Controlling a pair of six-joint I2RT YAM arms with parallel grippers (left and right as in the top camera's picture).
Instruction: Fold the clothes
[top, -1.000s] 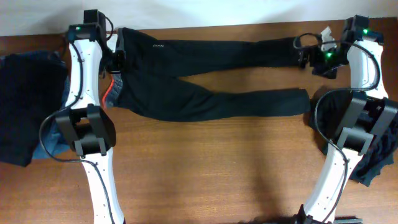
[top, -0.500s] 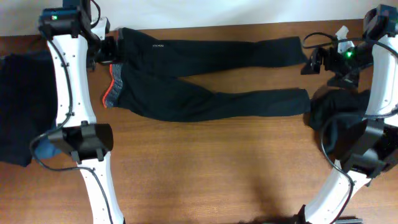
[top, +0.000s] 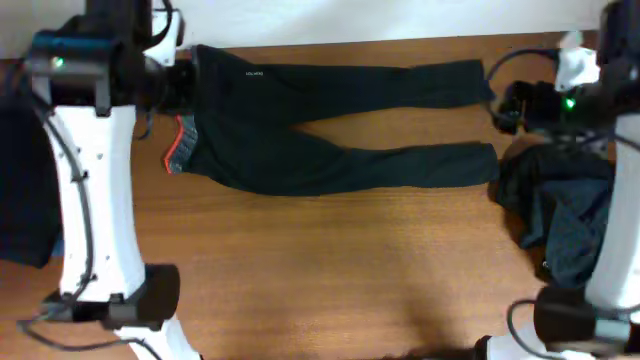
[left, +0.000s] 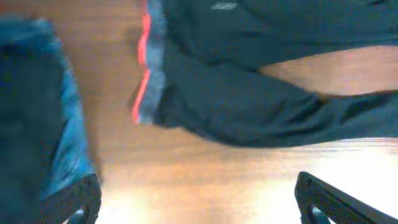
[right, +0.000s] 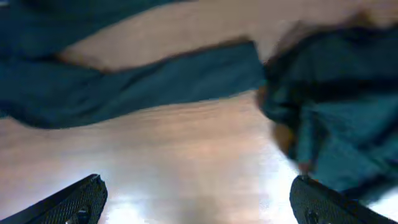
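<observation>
Trousers (top: 330, 160) laid lengthwise along the far side of the bench (top: 330, 280), both tools spread and empty

Long black trousers lie flat on the wood, the legs stretched toward the right and parting in a narrow V, the grey waistband (top: 180, 143) with its red edge at the left end. Left tool (left: 199, 208) hovers above the waistband end, its fingers wide apart with nothing between them; right tool (right: 196, 208) hangs over the leg cuffs, fingers likewise wide apart and holding nothing. A dark and blue denim garment (left: 37, 124) lies just left of the waistband, apart from it; a crumpled dark garment (top: 560, 215) sits at the right edge, close beside the nearer leg's cuff, though whether the two touch cannot be told
</observation>
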